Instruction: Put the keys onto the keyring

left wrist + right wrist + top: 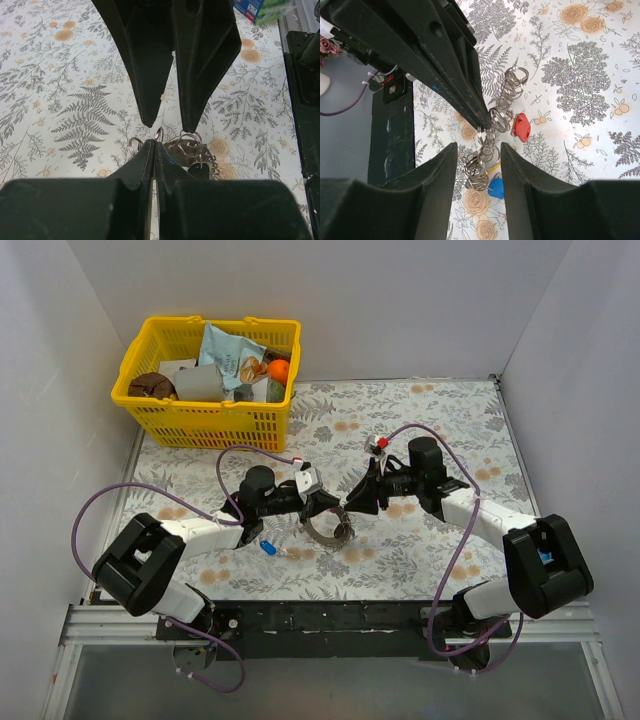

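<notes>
— What were the two claws doing when you looked?

— The left gripper [154, 144] was clenched tight, pinching one wire loop of the keyring [196, 149]. The right gripper [478, 146] faced it tip to tip with its fingers parted. The bunch of silver rings sat in the gap, and it gripped nothing that I could see.

— And the keys?

— A red key [521, 126] lay right against the rings, and a blue key [496, 187] sat just under them. Whether either was threaded on, I couldn't tell. A loose blue key [268, 548] lay apart on the flowered cloth [440, 420], beside the left arm. The keyring itself was mid-table, towards the front, between the two grippers.

— Anything in the basket?

— The yellow basket [150, 415] stood in the far left corner, close behind the left arm. Inside were an orange [279, 369], a crinkled pale-blue packet [228, 352], a white cup [200, 380] and a brown round thing [152, 386].

— Could you read any labels?

— No. The packet had print on it, but too small to make out. A blue box [248, 7] sat at the table's edge, cut off, so its white lettering couldn't be read either.
</notes>
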Controlling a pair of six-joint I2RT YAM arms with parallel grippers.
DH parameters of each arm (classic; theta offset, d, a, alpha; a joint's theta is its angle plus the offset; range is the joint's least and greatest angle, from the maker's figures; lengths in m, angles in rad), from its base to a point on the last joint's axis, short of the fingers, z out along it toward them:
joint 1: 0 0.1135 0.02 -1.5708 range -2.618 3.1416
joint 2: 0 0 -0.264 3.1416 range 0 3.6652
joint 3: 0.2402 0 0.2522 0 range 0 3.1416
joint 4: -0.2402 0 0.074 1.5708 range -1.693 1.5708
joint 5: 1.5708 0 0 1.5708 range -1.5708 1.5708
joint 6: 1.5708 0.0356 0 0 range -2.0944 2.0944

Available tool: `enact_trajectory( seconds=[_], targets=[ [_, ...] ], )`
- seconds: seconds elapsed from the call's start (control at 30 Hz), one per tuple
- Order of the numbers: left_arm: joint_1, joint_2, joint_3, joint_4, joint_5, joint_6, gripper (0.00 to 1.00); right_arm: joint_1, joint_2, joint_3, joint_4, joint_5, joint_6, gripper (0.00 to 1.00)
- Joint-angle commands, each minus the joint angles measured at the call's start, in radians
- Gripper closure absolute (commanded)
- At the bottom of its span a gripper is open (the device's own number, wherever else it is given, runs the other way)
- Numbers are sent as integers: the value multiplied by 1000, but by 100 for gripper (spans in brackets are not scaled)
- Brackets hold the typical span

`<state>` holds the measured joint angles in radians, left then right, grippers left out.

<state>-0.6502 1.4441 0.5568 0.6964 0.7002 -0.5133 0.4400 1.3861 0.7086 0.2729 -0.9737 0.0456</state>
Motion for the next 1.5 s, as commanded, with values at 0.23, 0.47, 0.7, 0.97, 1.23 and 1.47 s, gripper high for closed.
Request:
enact_trajectory(
  seconds=[0.23,0.47,0.7,0.97,1.23,1.47],
  targets=[
    [-5,-13,40,6,45,7,100,20,37,19,61,13,2,64],
    [-5,-2,55,-14,62,7,100,26,57,32,63,7,8,71],
    [-6,-5,52,-15,64,9,100,28,65,34,55,6,5,96],
    [-5,-11,51,-34,61,16,100,28,57,42,55,4,11,99],
    [-5,-27,46,-51,56,29,100,28,12,61,-1,43,-21,90],
    [-5,-28,46,-51,59,27,100,28,-22,63,-3,86,-12,52]
  ],
)
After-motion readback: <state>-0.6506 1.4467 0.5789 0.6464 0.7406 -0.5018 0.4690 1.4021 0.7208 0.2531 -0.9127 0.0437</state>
